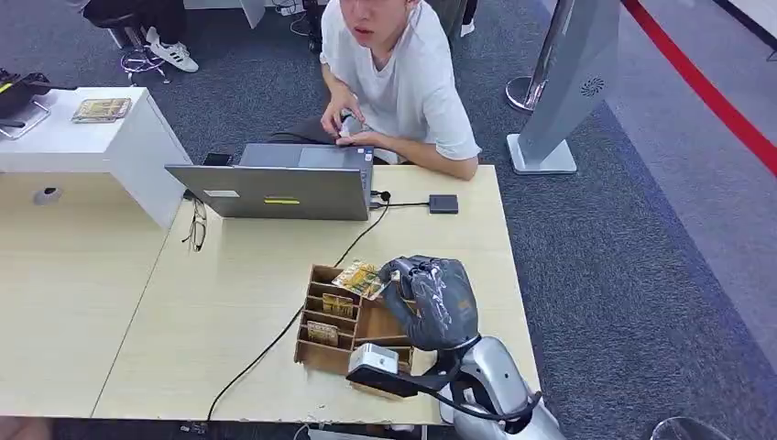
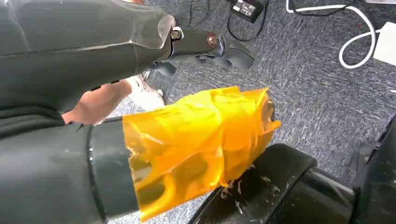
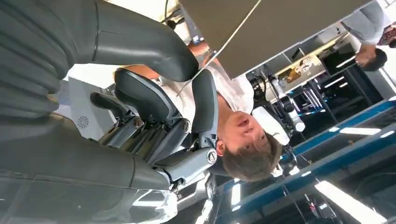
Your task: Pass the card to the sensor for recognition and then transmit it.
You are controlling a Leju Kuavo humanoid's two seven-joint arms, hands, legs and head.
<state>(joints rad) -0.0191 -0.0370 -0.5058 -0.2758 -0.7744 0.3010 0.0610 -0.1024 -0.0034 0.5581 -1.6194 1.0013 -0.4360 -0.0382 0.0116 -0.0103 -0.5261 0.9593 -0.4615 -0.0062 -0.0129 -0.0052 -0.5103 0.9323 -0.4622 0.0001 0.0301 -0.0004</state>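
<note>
A pale wood surface (image 1: pixel 257 302) stands on grey carpet (image 1: pixel 623 247), a red line (image 1: pixel 705 92) crossing the floor. A person (image 1: pixel 394 82) sits behind a laptop (image 1: pixel 275 188), its cable (image 1: pixel 275 339) trailing past a cardboard box (image 1: pixel 330 321) of cards. The right robot hand (image 1: pixel 429 298) grasps a card (image 1: pixel 359 278) over the box. The left robot hand (image 2: pixel 196 140) hangs above the carpet, taped orange; it is open and holding nothing

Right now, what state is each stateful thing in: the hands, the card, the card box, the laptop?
right hand: raised above the card box, pinching a card
card: held at the right hand's fingertips, over the box
card box: open-topped, cards standing in its slots
laptop: open, facing the person
left hand: hanging over carpet, holding nothing
</note>
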